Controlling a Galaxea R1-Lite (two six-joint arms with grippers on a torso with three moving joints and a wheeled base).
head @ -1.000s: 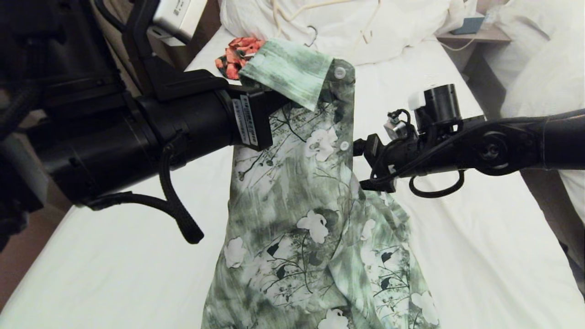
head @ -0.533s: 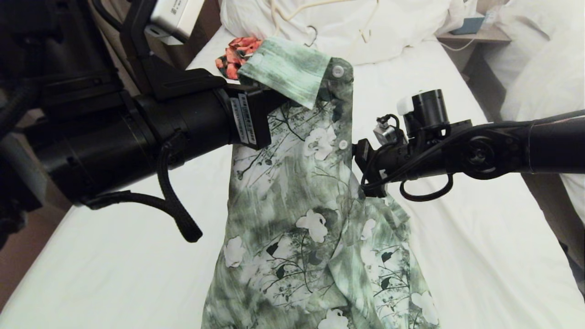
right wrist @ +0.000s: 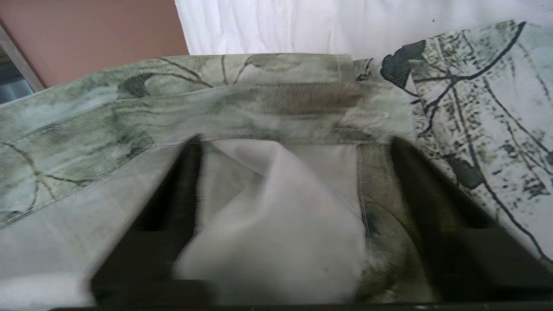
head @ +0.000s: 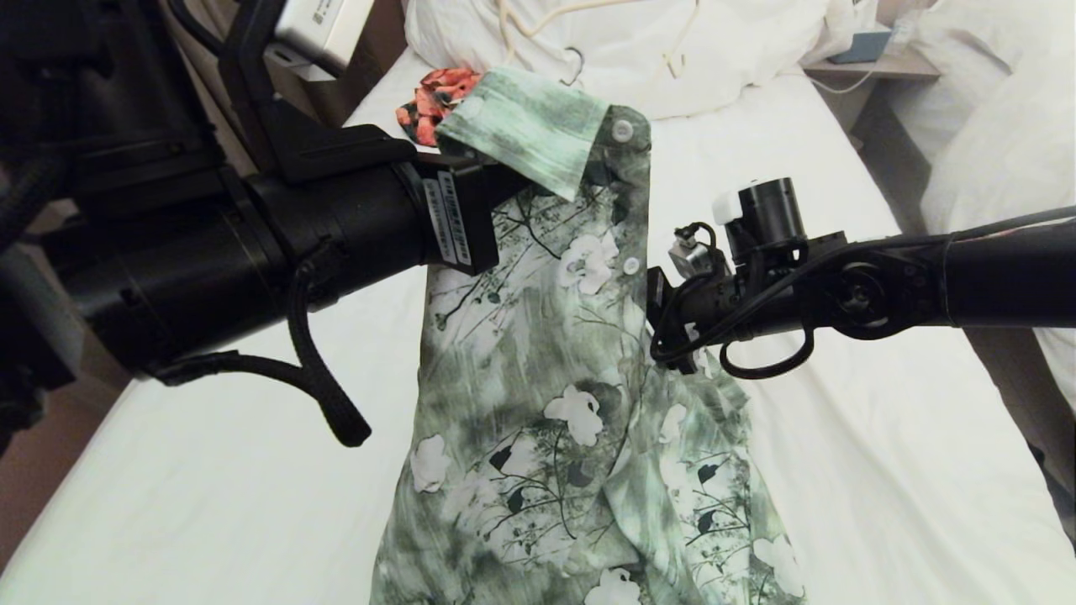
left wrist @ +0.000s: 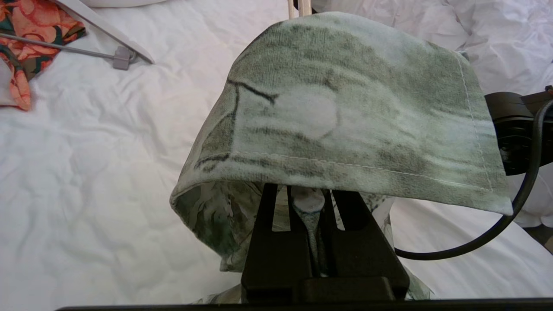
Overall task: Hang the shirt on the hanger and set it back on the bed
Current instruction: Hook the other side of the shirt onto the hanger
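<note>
Head view: shirt (head: 546, 353) hung above the bed (head: 883, 437), collar pinched by left gripper (left wrist: 312, 207). Right gripper (right wrist: 276, 207), jaws spread around the placket, unclosed. Advice: close squarely on that edge before spreading.

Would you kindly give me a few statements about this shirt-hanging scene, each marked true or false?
1. The left gripper is shut on the shirt. True.
2. The right gripper has its jaws apart with shirt fabric between them. True.
3. The shirt is already on the hanger. False: the hanger lies up by the pillows.
4. The orange-red garment is in the right gripper. False: it lies on the bed.
</note>
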